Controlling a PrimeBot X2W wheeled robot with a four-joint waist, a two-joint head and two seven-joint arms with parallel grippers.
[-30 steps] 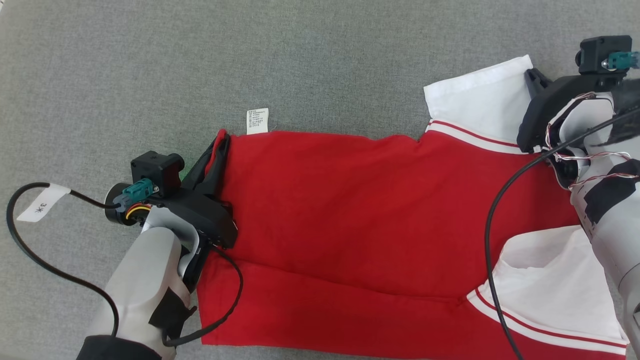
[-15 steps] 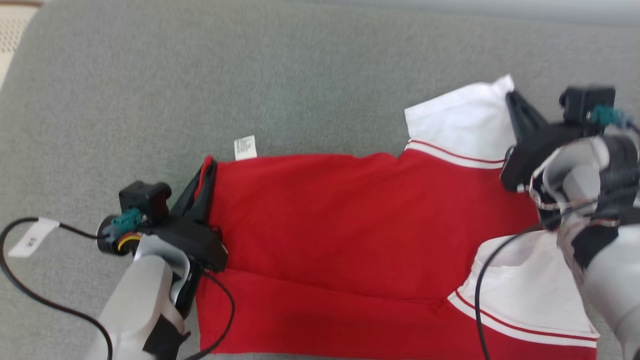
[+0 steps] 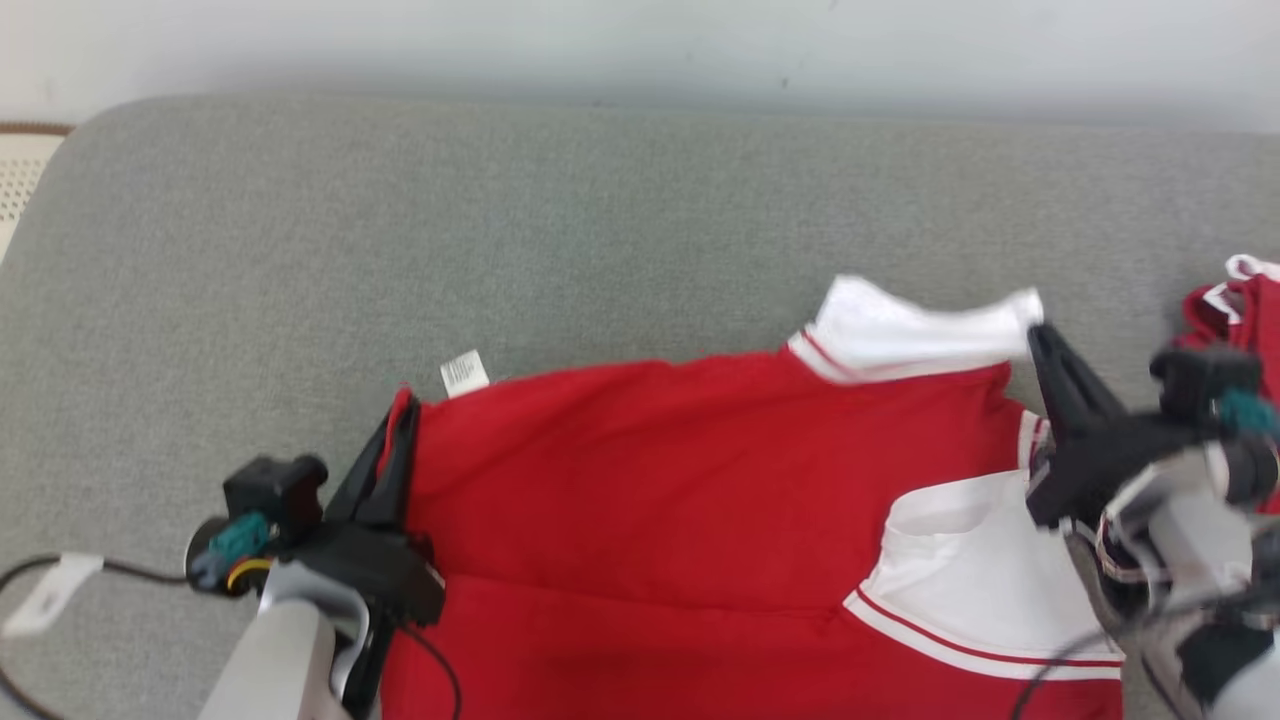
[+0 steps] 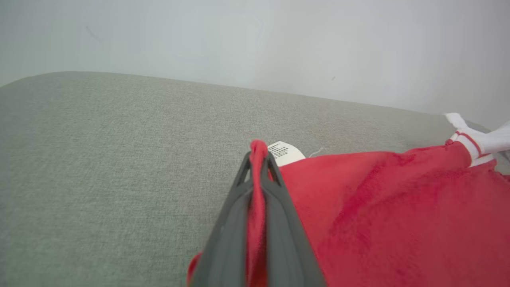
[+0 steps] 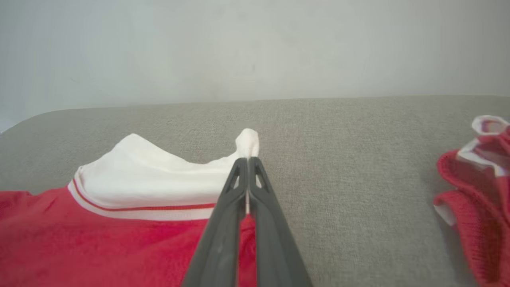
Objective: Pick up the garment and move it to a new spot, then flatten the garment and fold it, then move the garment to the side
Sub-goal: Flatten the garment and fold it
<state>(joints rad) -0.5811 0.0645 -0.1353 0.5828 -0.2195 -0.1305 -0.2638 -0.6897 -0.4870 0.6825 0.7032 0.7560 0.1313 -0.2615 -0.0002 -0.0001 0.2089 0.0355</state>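
Red garment, soft matte knit with a faint nap, spread over the near right part of the grey upholstered surface. One long crease across it, parallel to the near edge. White sleeve, smooth cloth edged with a white band and a thin red stripe, lifted off the surface and drawn to a peak toward the far edge. Second white sleeve, same trim, lying flat nearer the near edge. Small white care label with printed lines, sticking out at the garment's far left corner.

Left gripper: slim dark tapering fingers with triangular cut-outs, closed tight on a bunched ridge of red hem at the garment's left edge, just beside the label. Right gripper: same build, fingers pinched together on the tip of the lifted white sleeve, a nub of white cloth poking out past the tips.

Second red cloth with white trim, crumpled, at the right edge of the surface, apart from the garment.

Surface itself: coarse grey woven fabric, padded in look, rounded at the far left corner. Behind the far edge, a plain, smooth, pale wall. Beyond the far left corner, a cream perforated patch. White paper tag on the left arm's black cable.
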